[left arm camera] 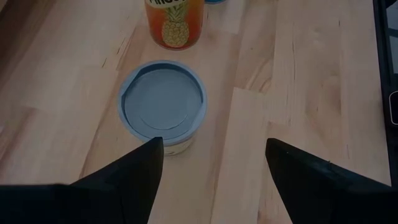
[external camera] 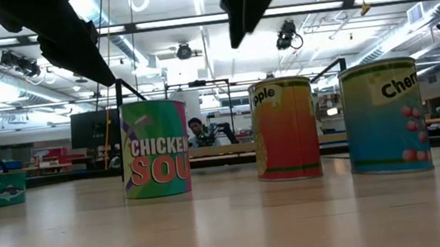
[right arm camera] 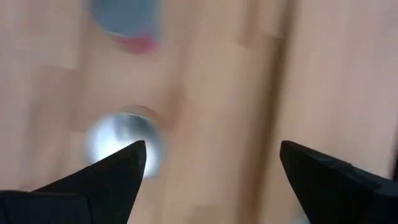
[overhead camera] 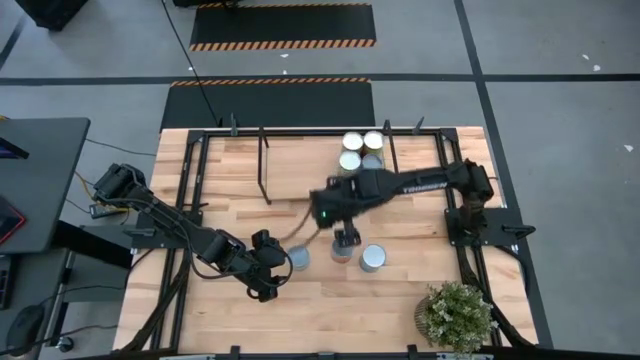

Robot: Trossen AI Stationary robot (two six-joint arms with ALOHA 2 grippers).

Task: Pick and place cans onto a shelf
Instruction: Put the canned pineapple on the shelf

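The left tool (overhead camera: pixel 278 266), fingers apart and empty, hovered beside a blue-lidded can (left arm camera: pixel 163 104) standing on the desk (overhead camera: pixel 230 310); the right tool (overhead camera: pixel 345 238), also spread, hung above another can (right arm camera: pixel 124 142). Both picks awaited: centre, descend, close.

the left dark six-joint arm (overhead camera: pixel 170 222) reaches in from the left edge of the table, bent low toward the front middle. its two-finger left gripper (overhead camera: pixel 272 268) points right, the two dark tapered fingers (left arm camera: pixel 134 177) spread apart with nothing between them. the right dark six-joint arm (overhead camera: pixel 420 184) stretches from the right side across toward the table's centre, its wrist turned downward. the right gripper (overhead camera: pixel 345 240) hangs with its fingers (right arm camera: pixel 115 174) parted wide, gripping nothing.
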